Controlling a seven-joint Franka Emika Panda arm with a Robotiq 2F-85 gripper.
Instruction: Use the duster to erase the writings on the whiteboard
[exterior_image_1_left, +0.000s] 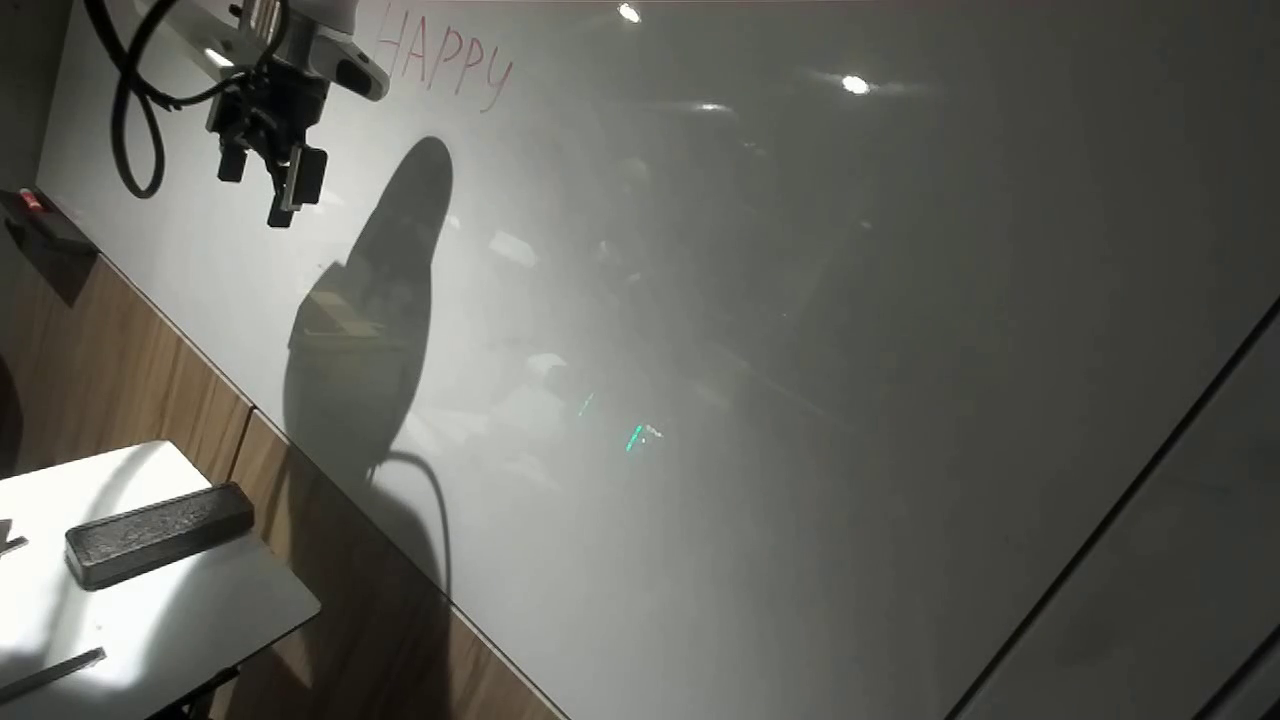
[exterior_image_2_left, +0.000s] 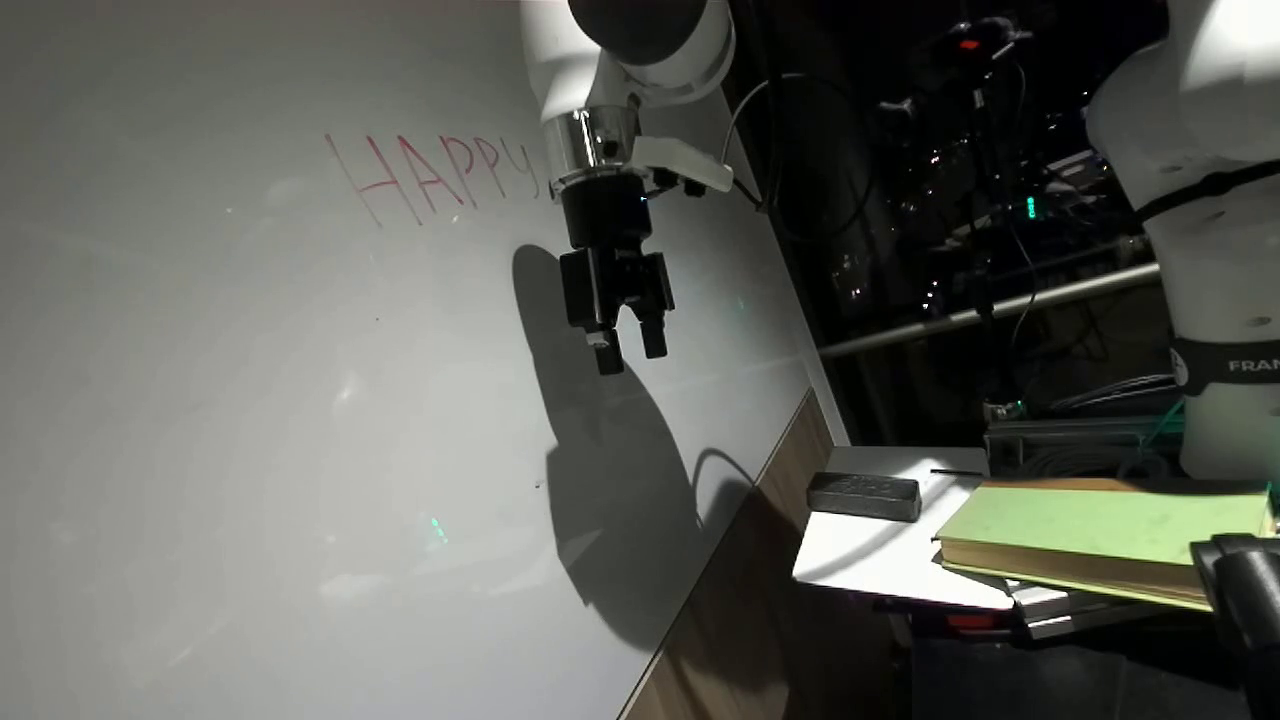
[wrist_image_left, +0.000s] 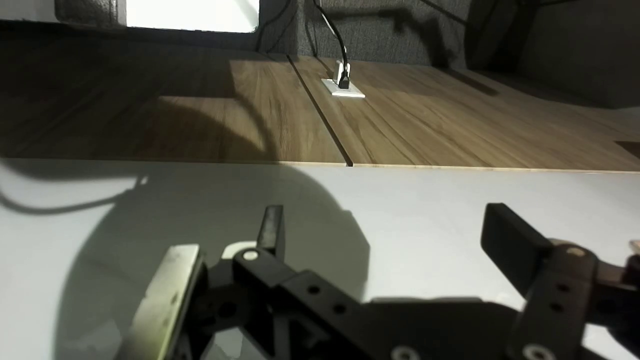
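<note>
Though apart, one pincer (exterior_image_2_left: 632, 354), one duster (exterior_image_2_left: 864, 497)

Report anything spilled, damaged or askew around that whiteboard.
Nothing looks spilled or damaged. The whiteboard slants in both exterior views, which looks odd but is probably camera tilt: its edge along the wood panelling runs nearly level in the wrist view.

Reddish writing "HAPPY" (exterior_image_2_left: 434, 182) on the whiteboard (exterior_image_2_left: 250, 400), lettering "FRAN" (exterior_image_2_left: 1253, 366) (cut off) on a black band (exterior_image_2_left: 1207, 366) around the arm (exterior_image_2_left: 1220, 265)
</note>
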